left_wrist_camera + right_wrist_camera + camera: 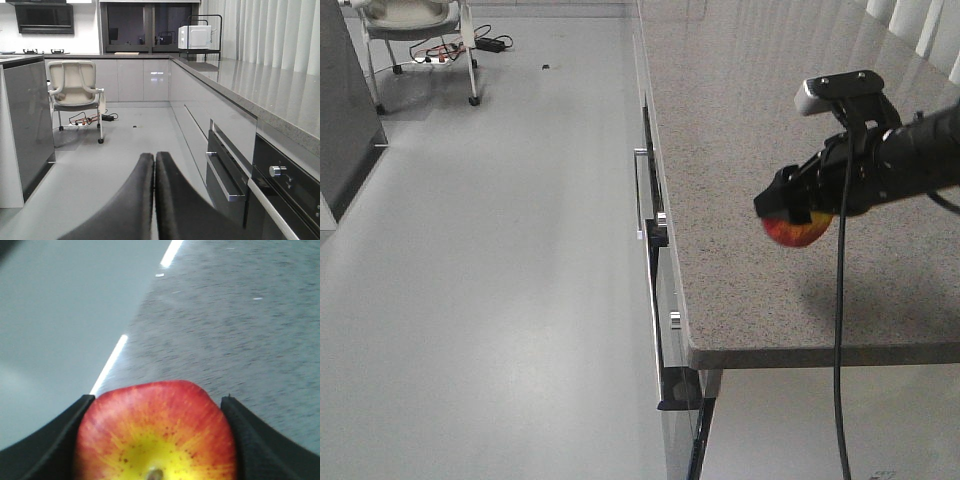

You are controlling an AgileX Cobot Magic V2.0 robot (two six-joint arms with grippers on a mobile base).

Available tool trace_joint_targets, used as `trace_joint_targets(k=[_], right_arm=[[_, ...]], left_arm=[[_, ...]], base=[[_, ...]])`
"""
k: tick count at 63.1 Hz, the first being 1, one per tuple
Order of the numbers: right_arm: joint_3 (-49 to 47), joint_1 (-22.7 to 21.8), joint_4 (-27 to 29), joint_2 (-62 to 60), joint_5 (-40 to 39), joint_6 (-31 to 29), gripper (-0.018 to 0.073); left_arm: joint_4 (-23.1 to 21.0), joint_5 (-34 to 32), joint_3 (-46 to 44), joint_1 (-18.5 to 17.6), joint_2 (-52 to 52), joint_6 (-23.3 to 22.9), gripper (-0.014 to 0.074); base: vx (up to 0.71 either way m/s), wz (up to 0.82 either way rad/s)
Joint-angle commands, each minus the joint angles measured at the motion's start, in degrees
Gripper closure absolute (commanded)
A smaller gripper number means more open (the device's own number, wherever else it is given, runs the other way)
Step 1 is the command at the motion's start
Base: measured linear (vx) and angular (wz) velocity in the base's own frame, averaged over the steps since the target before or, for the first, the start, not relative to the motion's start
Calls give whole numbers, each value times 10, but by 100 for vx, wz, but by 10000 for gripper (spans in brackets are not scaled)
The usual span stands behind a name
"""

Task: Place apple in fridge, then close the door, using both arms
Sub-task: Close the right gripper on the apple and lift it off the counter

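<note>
Front view: a speckled grey stone counter [770, 120] fills the right half of the frame, with pale floor [500, 280] on the left. A black right arm [920, 155] reaches in from the right edge over the counter. Its right gripper [788, 212] is clamped on the apple [800, 233], red and yellow, at centre right. The apple appears lifted off the stone, near the counter's front edge, with its shadow lying to the lower right. A thin black cable [839, 340] drops from the arm to the bottom edge. A tall dark grey panel [342, 110] stands at upper left, and a chair [420, 30] on castors sits at the top left.

Right wrist view: the apple fills the bottom centre, its yellow dimple and stem facing the camera. 2 black fingers [45, 445] press against its left and right sides. The counter lies behind at upper right and the floor at upper left.

Left wrist view: the left gripper [154, 165] sits at bottom centre, its 2 fingers pressed together with nothing between them, above the floor. The chair is at centre left and the grey panel at the left edge. Drawers [220, 165] and an oven [287, 190] run under the counter on the right. A white microwave [195, 37] sits at top centre.
</note>
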Motion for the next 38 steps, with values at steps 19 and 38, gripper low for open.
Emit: trace_joint_targets(k=[19,38], right_arm=[[182,92,103,-253,-48,-52,230],[312,132,142,-427,-38,-52,230]], left_arm=[[-2,-41,12,1,-9,-2,603],[-2,-41,12,1,-9,-2,603]], base=[[0,0],[0,0]])
